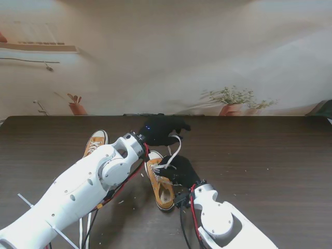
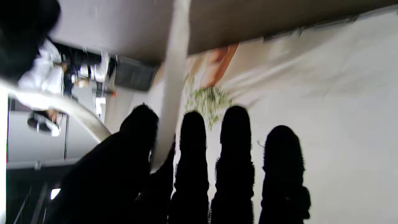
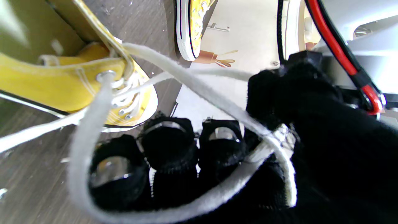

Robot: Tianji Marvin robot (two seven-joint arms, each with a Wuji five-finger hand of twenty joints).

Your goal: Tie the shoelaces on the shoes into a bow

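A yellow canvas shoe [image 1: 162, 188] lies at the table's middle, toe pointing away from me; it also fills the right wrist view [image 3: 62, 81]. Its mate [image 1: 96, 142] rests farther off to the left and shows in that view too [image 3: 192, 28]. My left hand [image 1: 161, 129], in a black glove, is raised beyond the shoe and has a white lace [image 1: 175, 149] looped over its thumb. My right hand [image 1: 181, 168] sits over the shoe's lacing. A lace loop [image 3: 202, 90] wraps around its curled fingers [image 3: 169, 146] and runs under the thumb.
My bulky white left forearm [image 1: 88, 192] crosses the table's near left, with a red cable [image 1: 136, 174] at the wrist. Loose white strips [image 1: 85, 228] lie under it. The dark wood table [image 1: 270, 166] ends at a backdrop printed with potted plants [image 1: 231, 101].
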